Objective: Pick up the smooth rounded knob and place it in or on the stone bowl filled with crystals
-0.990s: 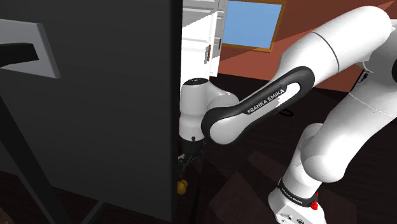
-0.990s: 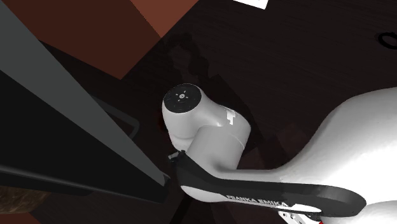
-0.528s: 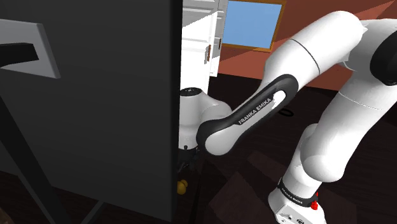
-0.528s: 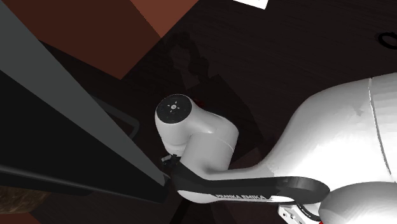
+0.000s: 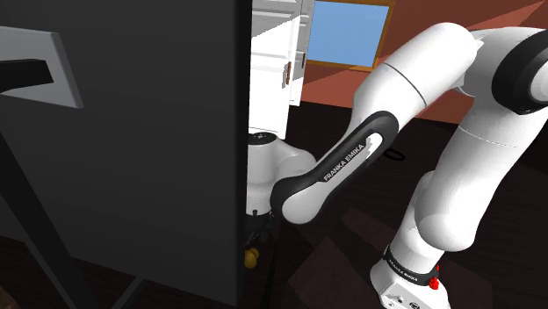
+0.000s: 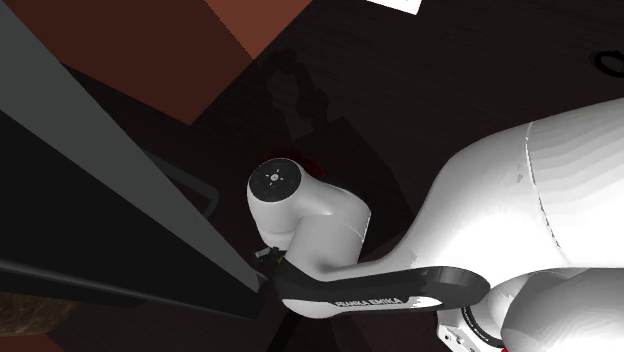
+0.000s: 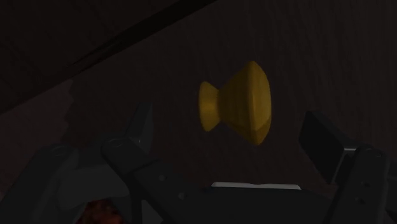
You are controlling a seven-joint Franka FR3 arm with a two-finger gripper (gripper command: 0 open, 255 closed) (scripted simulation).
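A smooth yellow knob (image 7: 238,102) with a narrow neck and a wide rounded head lies on its side on a dark surface. My gripper (image 7: 230,119) is open, with one black finger (image 7: 143,127) on each side of the knob and neither touching it. In the shoulder view the knob (image 5: 250,256) is a small yellow spot just under the gripper (image 5: 256,230), beside the edge of a tall dark panel (image 5: 132,132). The white wrist (image 6: 300,210) covers the gripper in the second exterior view.
The dark panel stands close against the wrist on the shoulder view's left. A white cabinet (image 5: 277,61) and a blue window (image 5: 351,31) lie behind. The arm's base (image 5: 408,281) sits at lower right. A rough brown patch (image 6: 25,315) shows under the panel.
The arm has folded down and the wrist has sunk lower toward the knob. The gripper has stayed open and the knob has not moved.
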